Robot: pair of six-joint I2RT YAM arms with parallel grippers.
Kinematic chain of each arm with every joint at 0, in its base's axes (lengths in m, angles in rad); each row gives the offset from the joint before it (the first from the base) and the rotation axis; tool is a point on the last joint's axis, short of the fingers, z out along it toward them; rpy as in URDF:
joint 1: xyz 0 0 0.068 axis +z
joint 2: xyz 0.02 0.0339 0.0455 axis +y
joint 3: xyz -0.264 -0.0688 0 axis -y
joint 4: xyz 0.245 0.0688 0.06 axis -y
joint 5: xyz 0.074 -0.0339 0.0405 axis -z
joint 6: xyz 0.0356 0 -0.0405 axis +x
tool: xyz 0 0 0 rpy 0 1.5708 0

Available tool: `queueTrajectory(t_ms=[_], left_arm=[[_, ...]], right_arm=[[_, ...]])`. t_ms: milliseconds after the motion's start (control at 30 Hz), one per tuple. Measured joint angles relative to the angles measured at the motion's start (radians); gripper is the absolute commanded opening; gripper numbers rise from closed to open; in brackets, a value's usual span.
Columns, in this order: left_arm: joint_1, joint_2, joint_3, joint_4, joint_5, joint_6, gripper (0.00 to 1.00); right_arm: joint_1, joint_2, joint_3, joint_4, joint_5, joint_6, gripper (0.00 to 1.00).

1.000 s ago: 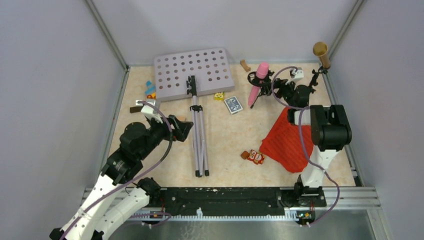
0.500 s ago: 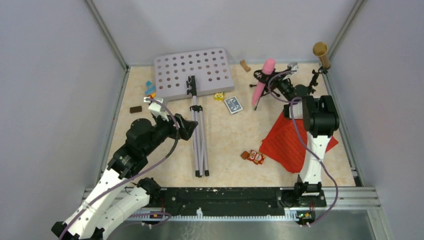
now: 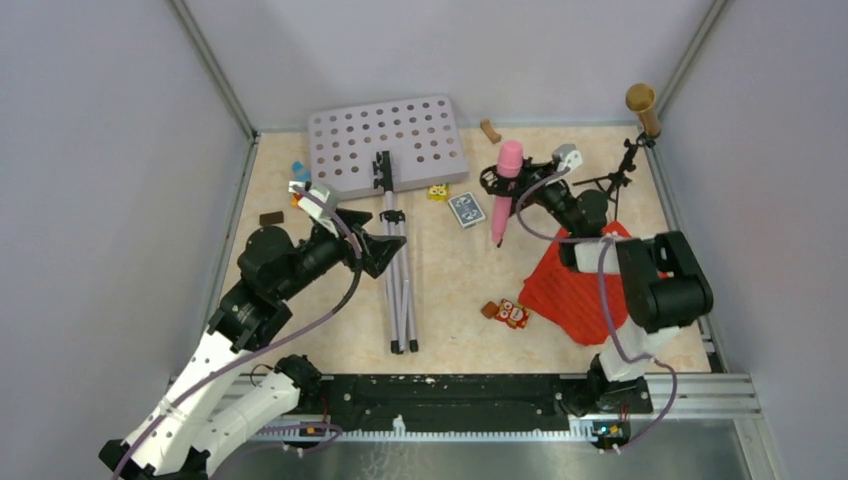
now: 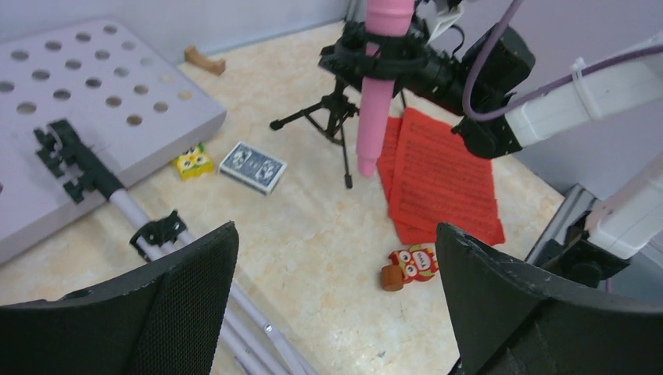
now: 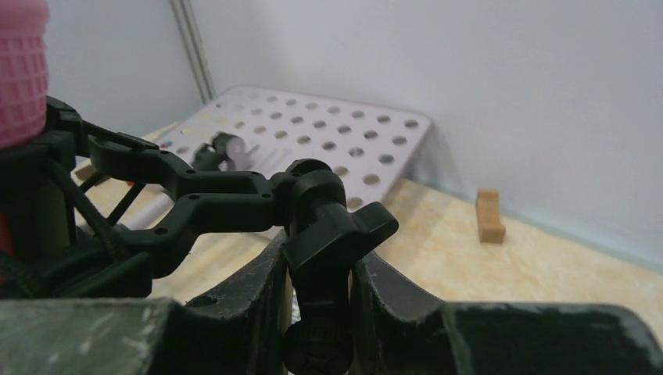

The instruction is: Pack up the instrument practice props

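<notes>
The pink microphone (image 3: 506, 185) sits in the clip of a small black mic tripod (image 4: 335, 116). My right gripper (image 3: 522, 188) is shut on that tripod's black clamp (image 5: 324, 234), holding microphone and stand above the table. Red sheet-music pages (image 3: 570, 285) lie under the right arm. The gold microphone (image 3: 641, 104) stands on its own black tripod (image 3: 622, 172) in the back right corner. The grey hole-punched tray (image 3: 385, 140) lies flat at the back, its silver tripod pole (image 3: 400, 285) stretching toward me. My left gripper (image 3: 383, 250) hangs open just left of the pole, with nothing between its fingers.
A blue card deck (image 3: 466, 209) and a yellow toy (image 3: 437, 192) lie by the tray's front edge. A red owl toy (image 3: 512, 314) sits left of the pages. A wooden block (image 3: 489, 130) lies by the back wall. Small toys (image 3: 299, 178) cluster by the left wall.
The right gripper closed on the mic tripod's clamp and carried it with the pink microphone left and nearer. The left arm moved up closer to the silver pole.
</notes>
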Motion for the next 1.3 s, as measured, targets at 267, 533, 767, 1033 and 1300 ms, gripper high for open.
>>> queueTrajectory(t_ms=[267, 533, 767, 1033, 1300], left_arm=[[0.000, 0.022, 0.159, 0.039, 0.093, -0.036, 0.99], [0.000, 0.039, 0.190, 0.090, 0.128, -0.113, 0.99], [0.000, 0.071, 0.190, 0.116, 0.142, -0.141, 0.99], [0.000, 0.087, 0.161, 0.120, 0.147, -0.173, 0.98], [0.000, 0.102, 0.111, 0.149, 0.199, -0.199, 0.89]], right_arm=[[0.342, -0.416, -0.095, -0.246, 0.359, -0.262, 0.00], [0.681, -0.522, -0.109, -0.409, 0.784, -0.380, 0.00], [0.843, -0.521, -0.108, -0.449, 0.985, -0.461, 0.00], [0.927, -0.505, -0.080, -0.437, 1.084, -0.529, 0.00], [0.959, -0.471, -0.034, -0.422, 1.101, -0.553, 0.00]])
